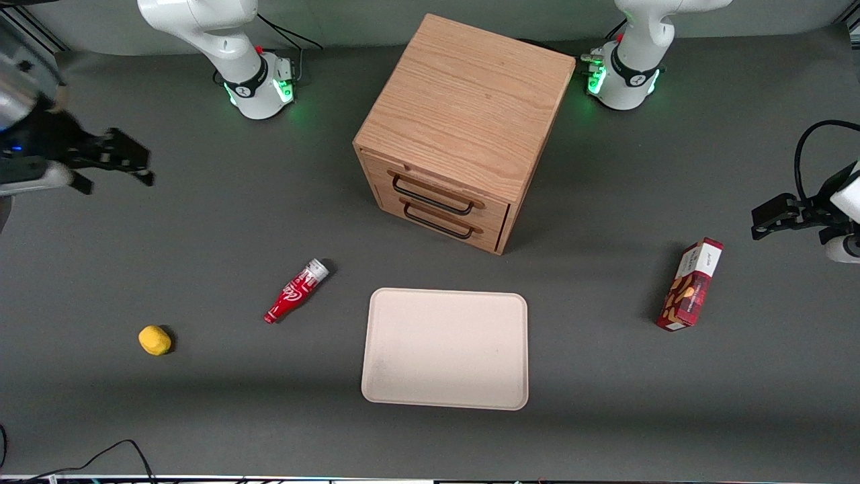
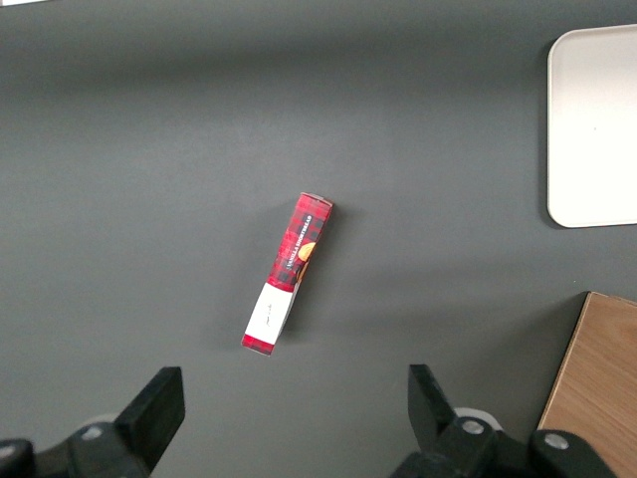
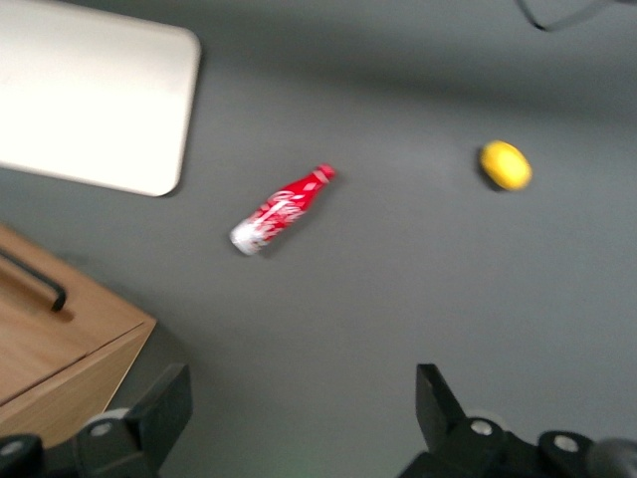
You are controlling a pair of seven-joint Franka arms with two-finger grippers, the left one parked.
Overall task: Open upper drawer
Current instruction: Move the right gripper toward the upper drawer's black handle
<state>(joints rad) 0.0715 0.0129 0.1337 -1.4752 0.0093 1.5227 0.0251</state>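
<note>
Gripper [image 1: 127,161] spread wide with nothing in it, hanging over the counter [image 1: 222,228] way off at the working arm's end, well apart from the closed upper drawer [image 1: 437,191] whose long black handle [image 1: 431,197] runs across the cabinet [image 1: 463,128] front.

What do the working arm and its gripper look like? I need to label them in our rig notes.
The right arm has glossy white rounded links, a black band near its base with green lights, and black cables trailing away. Its gripper, raised toward the working arm's end of the table, is black with two blocky fingers, open.
</note>
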